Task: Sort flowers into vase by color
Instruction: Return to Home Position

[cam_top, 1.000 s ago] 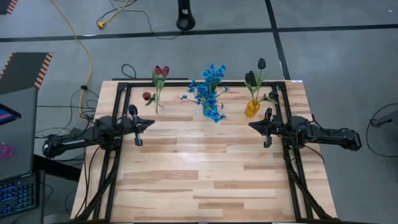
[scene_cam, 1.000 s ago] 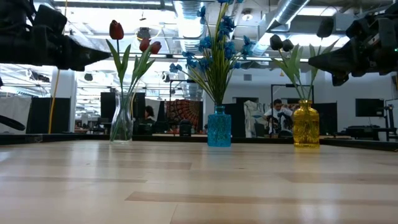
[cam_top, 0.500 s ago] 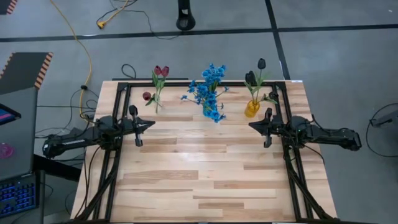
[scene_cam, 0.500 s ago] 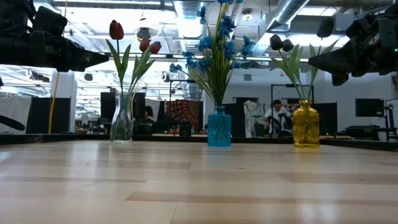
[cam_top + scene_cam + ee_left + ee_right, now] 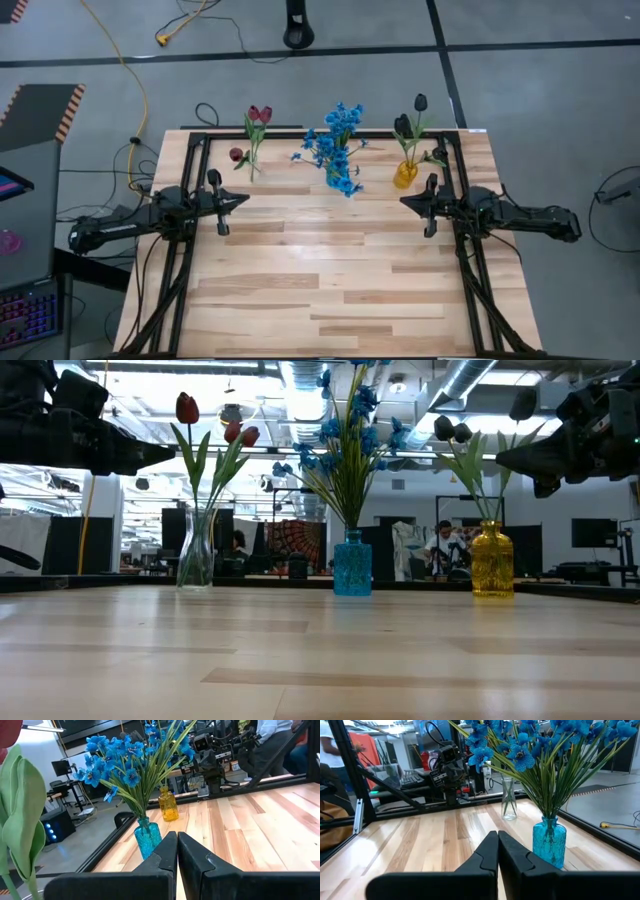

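Three vases stand in a row near the table's far edge. A clear vase point(image 5: 195, 555) on the left holds dark red tulip buds point(image 5: 187, 407). A blue vase point(image 5: 352, 565) in the middle holds blue blossoms point(image 5: 338, 140). A yellow vase point(image 5: 491, 560) on the right holds near-black tulip buds point(image 5: 453, 431). My left gripper point(image 5: 245, 201) hovers shut and level over the table's left side; my right gripper point(image 5: 404, 201) hovers shut and level over the right side. Neither holds anything.
A black frame point(image 5: 190, 180) runs along the table's left, far and right edges. The wooden tabletop point(image 5: 320, 270) spreads bare between the arms and toward the near edge. A person point(image 5: 443, 545) sits in the room beyond the table.
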Tool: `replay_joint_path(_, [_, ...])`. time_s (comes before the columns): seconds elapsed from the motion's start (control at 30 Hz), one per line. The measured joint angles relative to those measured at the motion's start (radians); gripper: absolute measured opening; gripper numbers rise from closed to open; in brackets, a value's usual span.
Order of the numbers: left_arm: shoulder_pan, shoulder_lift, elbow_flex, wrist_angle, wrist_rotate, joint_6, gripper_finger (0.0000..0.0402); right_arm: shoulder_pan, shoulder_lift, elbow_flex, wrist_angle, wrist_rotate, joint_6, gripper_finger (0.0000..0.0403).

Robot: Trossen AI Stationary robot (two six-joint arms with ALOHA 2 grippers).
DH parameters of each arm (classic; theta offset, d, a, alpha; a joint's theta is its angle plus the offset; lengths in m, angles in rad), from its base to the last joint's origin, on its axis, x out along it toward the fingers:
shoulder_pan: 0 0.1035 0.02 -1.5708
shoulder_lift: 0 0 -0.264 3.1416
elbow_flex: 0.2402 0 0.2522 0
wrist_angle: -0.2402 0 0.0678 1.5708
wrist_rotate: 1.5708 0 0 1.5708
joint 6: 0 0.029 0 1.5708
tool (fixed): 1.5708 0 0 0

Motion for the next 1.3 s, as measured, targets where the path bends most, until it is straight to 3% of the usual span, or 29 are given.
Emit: replay_joint_path(1.3, [0.0, 0.0, -0.001, 0.0, -0.001, -0.016, 0.0, 0.0, 0.0, 0.0, 0.0, 0.0, 0.0, 0.0036])
